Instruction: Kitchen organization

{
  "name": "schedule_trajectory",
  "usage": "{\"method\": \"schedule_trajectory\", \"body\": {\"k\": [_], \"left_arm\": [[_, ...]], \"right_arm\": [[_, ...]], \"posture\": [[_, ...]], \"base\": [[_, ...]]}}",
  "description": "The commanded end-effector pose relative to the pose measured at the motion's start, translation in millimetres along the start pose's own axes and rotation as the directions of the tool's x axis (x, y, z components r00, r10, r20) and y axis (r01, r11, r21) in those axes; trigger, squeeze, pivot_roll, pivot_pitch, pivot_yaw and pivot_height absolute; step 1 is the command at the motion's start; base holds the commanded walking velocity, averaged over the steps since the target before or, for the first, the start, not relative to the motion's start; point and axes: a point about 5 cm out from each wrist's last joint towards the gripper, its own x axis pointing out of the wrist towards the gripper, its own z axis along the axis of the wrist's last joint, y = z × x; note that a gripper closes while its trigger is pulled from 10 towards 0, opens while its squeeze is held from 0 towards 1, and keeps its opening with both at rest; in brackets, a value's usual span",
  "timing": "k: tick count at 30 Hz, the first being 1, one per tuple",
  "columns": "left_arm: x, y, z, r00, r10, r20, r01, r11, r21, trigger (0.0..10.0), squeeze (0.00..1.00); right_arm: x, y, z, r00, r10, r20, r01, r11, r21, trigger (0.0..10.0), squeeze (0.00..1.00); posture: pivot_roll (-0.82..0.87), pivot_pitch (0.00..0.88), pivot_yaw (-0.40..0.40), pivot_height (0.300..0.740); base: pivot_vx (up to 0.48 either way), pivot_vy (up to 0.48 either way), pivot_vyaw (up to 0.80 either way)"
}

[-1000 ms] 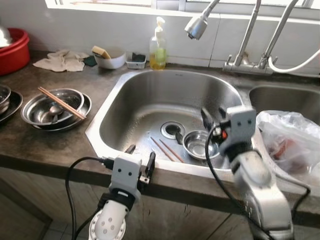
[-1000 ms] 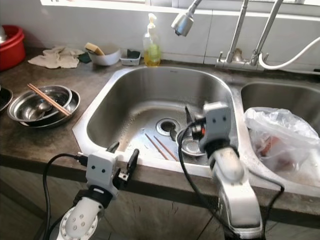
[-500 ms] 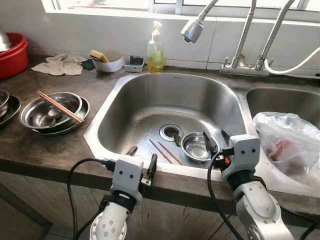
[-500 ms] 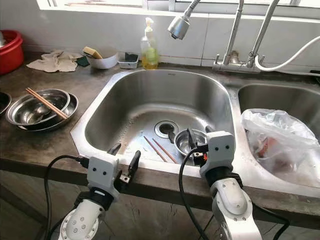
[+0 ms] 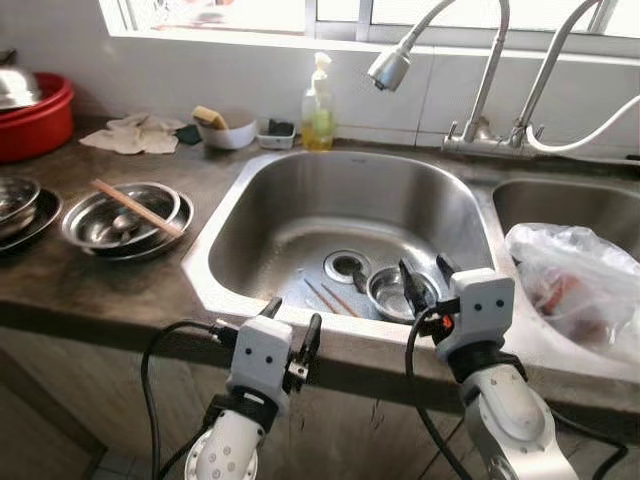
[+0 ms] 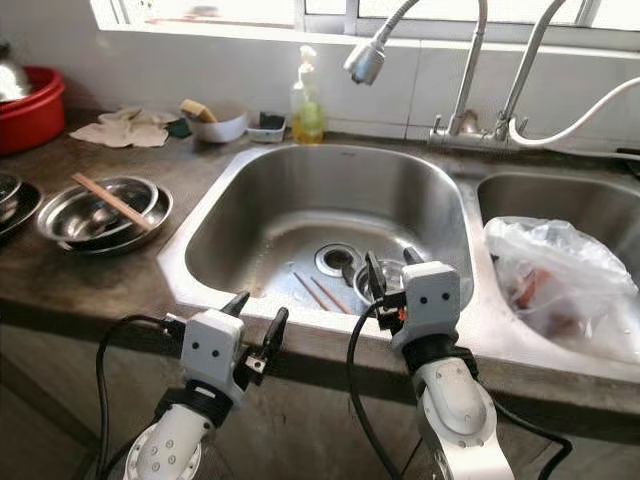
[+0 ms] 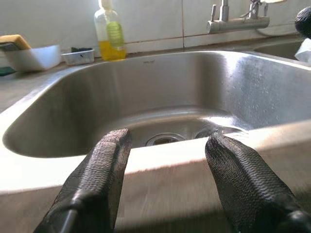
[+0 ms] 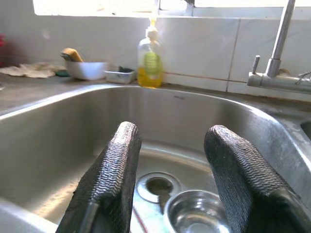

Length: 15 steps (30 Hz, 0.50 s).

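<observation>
Left eye view: stainless steel sink basin (image 5: 300, 215) as landmark. Small round steel bowl (image 5: 392, 292) inside it, beside drain; 2 thin wooden chopsticks (image 5: 330, 298) on basin floor nearby. Right gripper (image 5: 421, 283) over front rim w/ fingers spread, holding nothing. Left gripper (image 5: 292, 322) just outside front rim, fingers apart, holding nothing.

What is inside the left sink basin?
In the sink basin: a small steel bowl beside the drain, and chopsticks on the bottom. The right gripper hides part of the bowl.
</observation>
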Motion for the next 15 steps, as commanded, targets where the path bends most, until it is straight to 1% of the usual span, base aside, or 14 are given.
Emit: {"method": "schedule_trajectory", "body": {"k": [1, 15], "left_arm": [[0.2, -1.3, -1.5, 1.000, -0.009, -0.001, 0.009, 1.000, 0.005, 10.0, 0.00], [0.3, -2.6, -1.8, 1.000, -0.008, -0.007, 0.008, 1.000, 0.005, 10.0, 0.00]], "right_arm": [[-0.3, 1.3, 0.5, 1.000, 0.006, 0.008, -0.006, 1.000, -0.010, 10.0, 0.00], [-1.0, 4.9, -1.9, 1.000, 0.018, -0.008, -0.018, 1.000, -0.001, 10.0, 0.00]], "posture": [[0.14, 0.033, -0.025, 0.740], [0.14, 0.046, -0.023, 0.740]], "base": [[-0.296, 0.000, 0.00], [-0.302, 0.000, 0.00]]}}
